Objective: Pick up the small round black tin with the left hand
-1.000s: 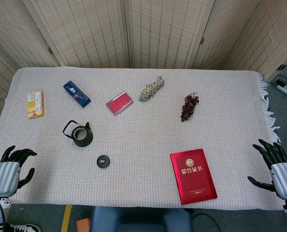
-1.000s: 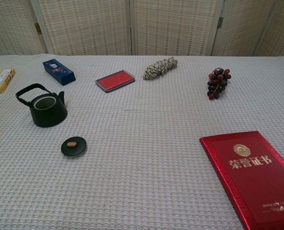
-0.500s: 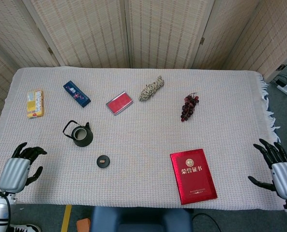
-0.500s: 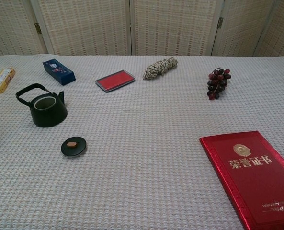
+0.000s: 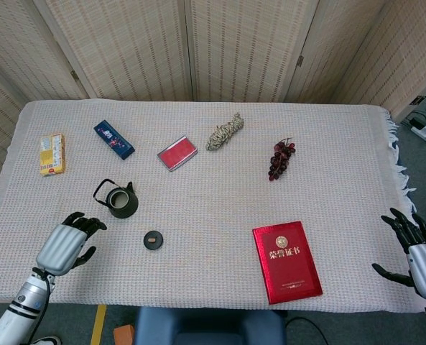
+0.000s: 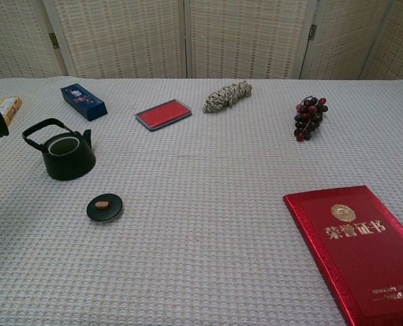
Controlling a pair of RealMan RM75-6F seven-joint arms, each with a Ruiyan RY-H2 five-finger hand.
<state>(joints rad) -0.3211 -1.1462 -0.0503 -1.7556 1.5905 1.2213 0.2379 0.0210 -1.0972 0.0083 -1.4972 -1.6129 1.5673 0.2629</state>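
Tin [image 5: 153, 239] right of left hand [image 5: 65, 243], apart, fingers spread, holding nothing

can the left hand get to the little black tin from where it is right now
Probably yes. The left hand is open over the table's near left part, and only bare cloth lies between it and the small round black tin. The teapot stands farther back, off that line.

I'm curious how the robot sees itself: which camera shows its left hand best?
The head view: the whole left hand shows, fingers apart, holding nothing, left of the small black tin. The chest view catches only a dark fingertip at its left edge.
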